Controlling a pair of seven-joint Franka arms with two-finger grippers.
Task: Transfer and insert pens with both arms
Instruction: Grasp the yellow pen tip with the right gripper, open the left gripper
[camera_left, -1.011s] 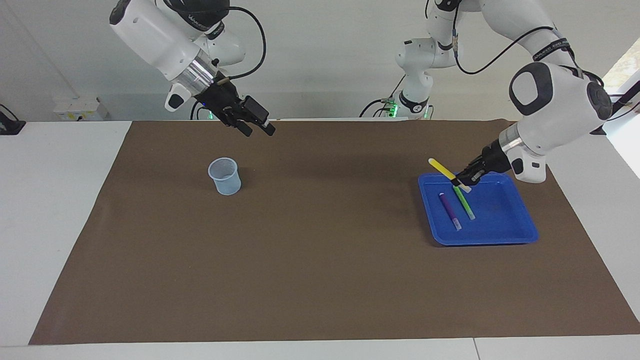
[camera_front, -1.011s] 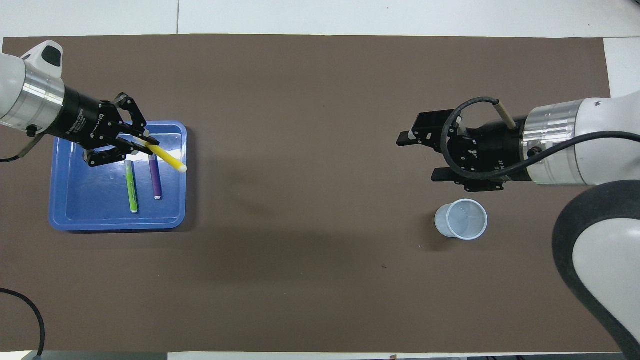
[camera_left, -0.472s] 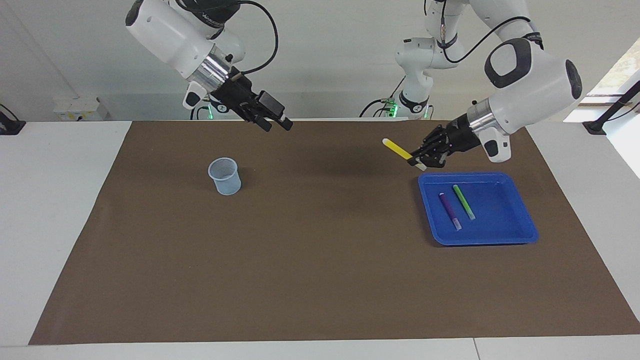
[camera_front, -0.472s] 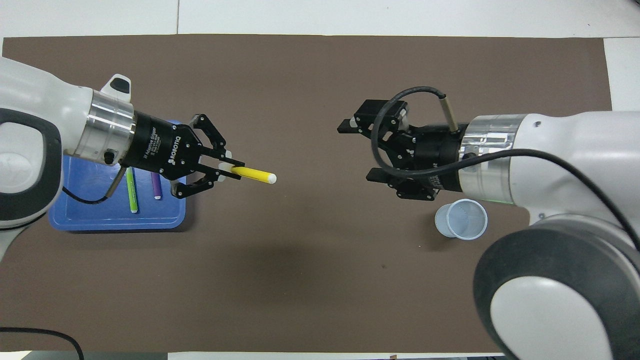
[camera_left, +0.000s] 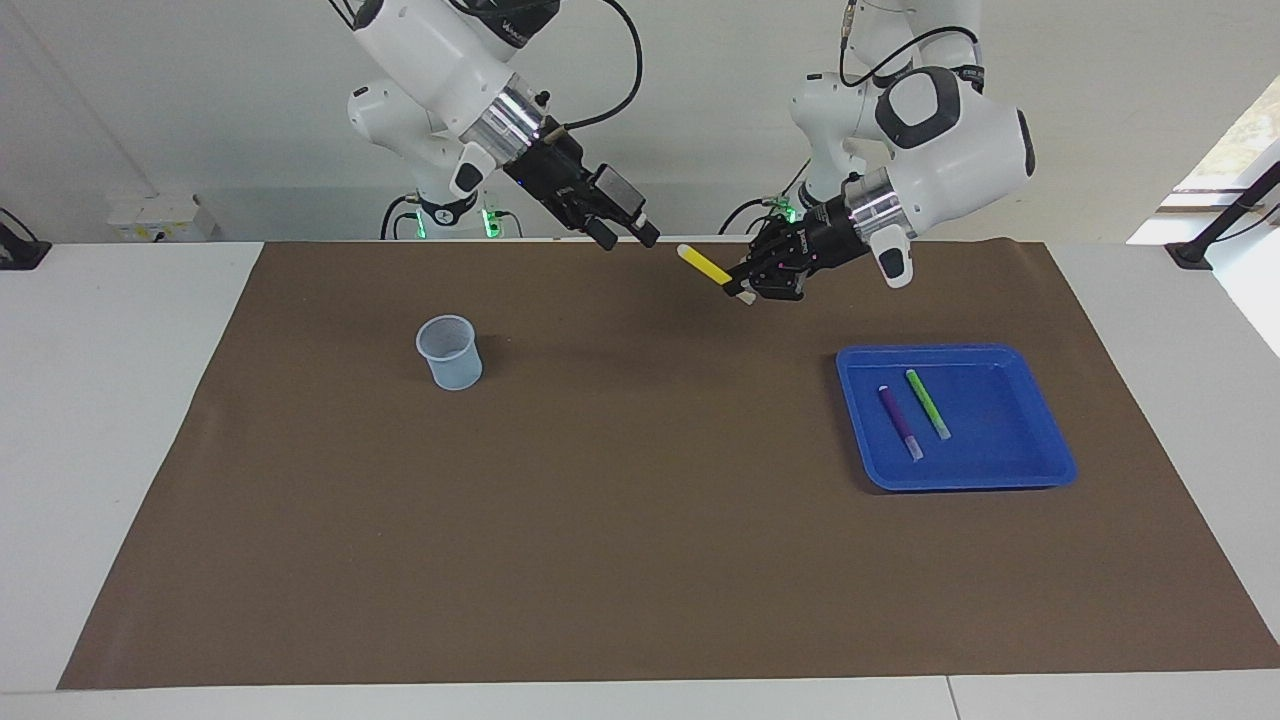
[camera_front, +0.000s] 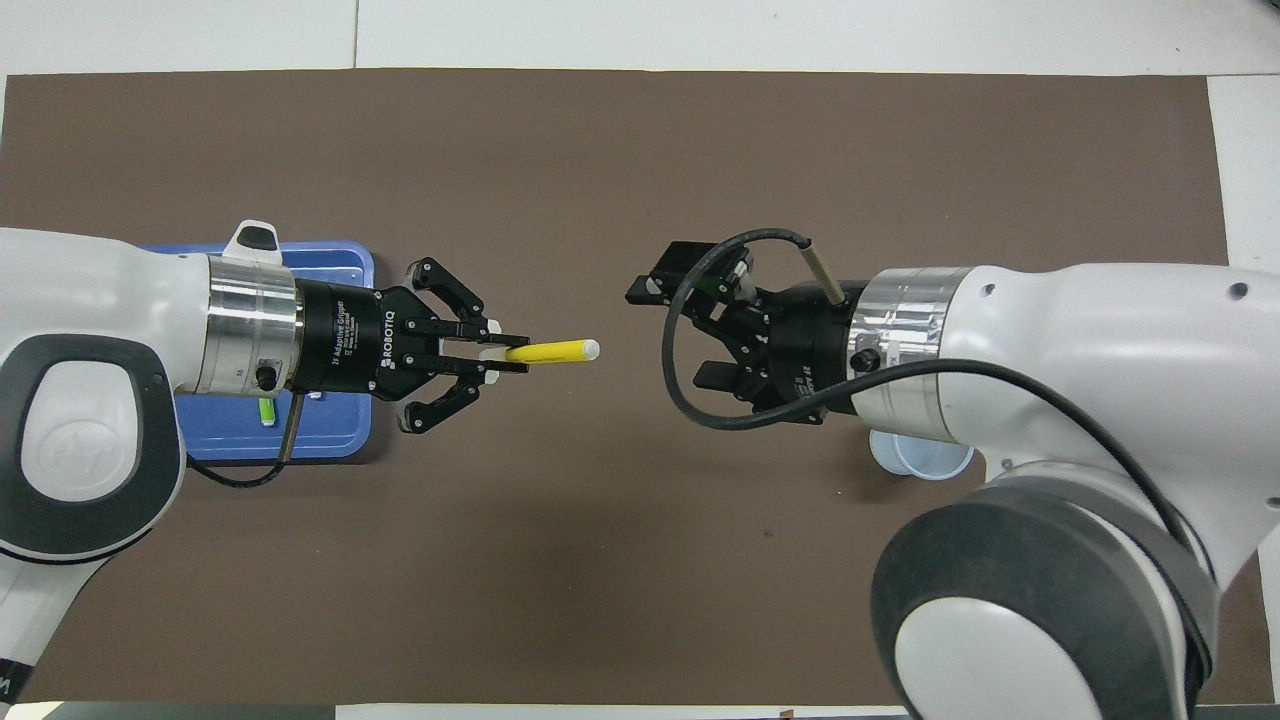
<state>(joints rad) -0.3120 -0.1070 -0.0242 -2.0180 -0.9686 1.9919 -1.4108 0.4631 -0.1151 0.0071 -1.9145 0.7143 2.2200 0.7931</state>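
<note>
Table (camera_left: 120, 420): white, covered by a brown mat (camera_left: 640, 560).
Yellow pen (camera_left: 704, 265): up in the air over the mat's middle, tilted, pinched at its pale end, free tip pointing at the right gripper.
Left gripper (camera_left: 748, 290): fingers closed on the yellow pen.
Right gripper (camera_left: 622, 236): raised over the mat, fingers spread wide, holding nothing, just apart from the pen tip.
Green pen (camera_left: 927, 404), purple pen (camera_left: 899, 422): lying side by side in the blue tray (camera_left: 1040, 470).
Cup (camera_left: 449, 351): upright toward the right arm's end.

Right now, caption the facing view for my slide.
Left gripper presents the yellow pen to the open right gripper above the brown mat.
</note>
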